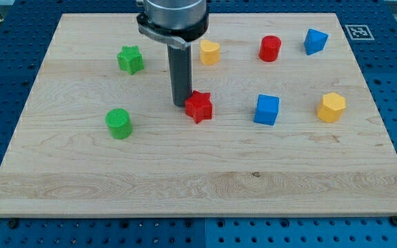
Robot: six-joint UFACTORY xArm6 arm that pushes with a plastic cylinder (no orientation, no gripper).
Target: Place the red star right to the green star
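Note:
The red star (199,107) lies near the middle of the wooden board (198,186). The green star (130,59) lies toward the view's upper left, well apart from the red star. My tip (180,103) stands on the board, touching the red star's left side or a hair from it. The rod rises straight up from the tip to the arm's round grey end at the view's top.
A green cylinder (119,123) lies at the left, below the green star. A yellow heart-like block (209,52), a red cylinder (270,48) and a blue block (315,41) line the top. A blue cube (267,109) and a yellow hexagon (331,107) lie right.

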